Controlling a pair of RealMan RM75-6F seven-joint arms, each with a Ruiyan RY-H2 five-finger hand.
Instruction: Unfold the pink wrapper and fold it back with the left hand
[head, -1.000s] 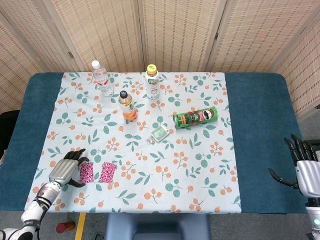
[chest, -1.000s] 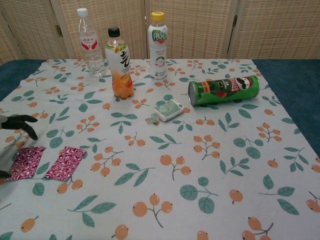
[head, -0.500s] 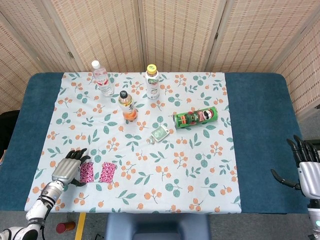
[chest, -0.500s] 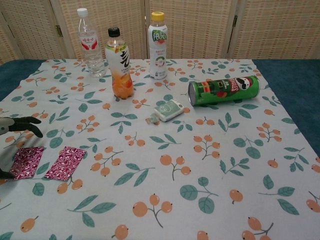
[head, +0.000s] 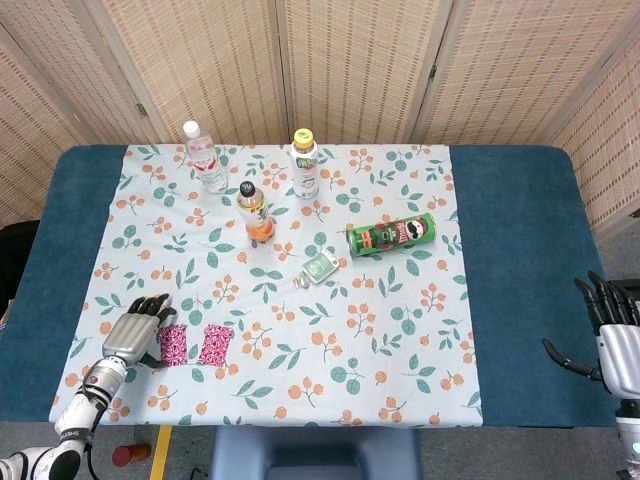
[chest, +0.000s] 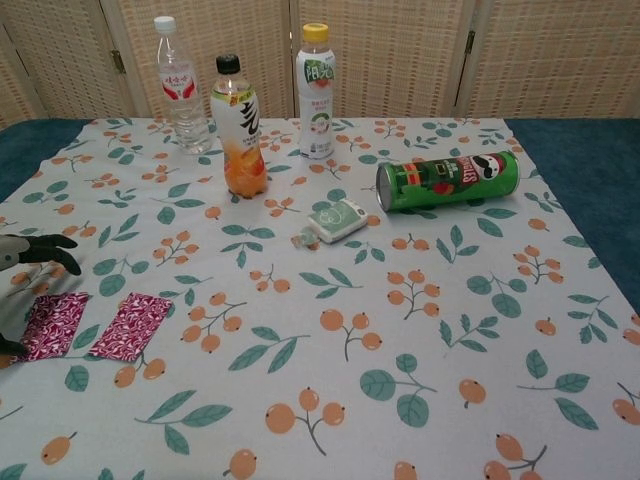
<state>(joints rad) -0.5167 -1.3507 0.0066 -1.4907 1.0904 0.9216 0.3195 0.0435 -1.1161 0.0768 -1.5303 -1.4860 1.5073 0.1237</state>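
Head view — pink wrapper unfolded flat, long axis front–back, left hand fingers spread, holding nothing.

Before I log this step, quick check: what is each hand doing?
Left hand: open, fingers spread beside the pink patterned wrapper, holding nothing.
Right hand: open, empty.
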